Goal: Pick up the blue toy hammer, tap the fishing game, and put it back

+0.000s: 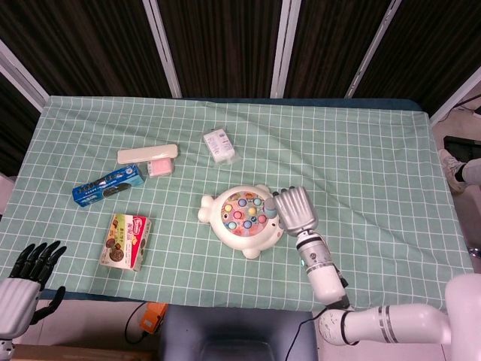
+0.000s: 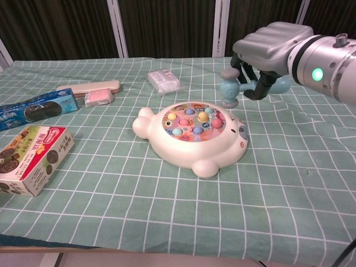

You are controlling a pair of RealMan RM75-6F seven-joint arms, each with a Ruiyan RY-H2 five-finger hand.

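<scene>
The fishing game (image 1: pixel 242 219) (image 2: pixel 192 137) is a white fish-shaped toy with a round board of coloured knobs, lying mid-table. My right hand (image 1: pixel 294 212) (image 2: pixel 271 47) grips the handle of the blue toy hammer (image 2: pixel 230 89) (image 1: pixel 270 205). The hammer head points down and hovers just above the game's right edge, close to the board; I cannot tell if it touches. My left hand (image 1: pixel 21 292) hangs off the table's front left corner with fingers spread, holding nothing; it does not show in the chest view.
A cookie box (image 1: pixel 126 241) (image 2: pixel 31 159), a blue biscuit pack (image 1: pixel 109 185) (image 2: pixel 36 109), a beige case with a pink item (image 1: pixel 149 156) (image 2: pixel 95 92) and a clear packet (image 1: pixel 219 145) (image 2: pixel 164 82) lie left of and behind the game. The green checked cloth (image 1: pixel 376 173) covers the table.
</scene>
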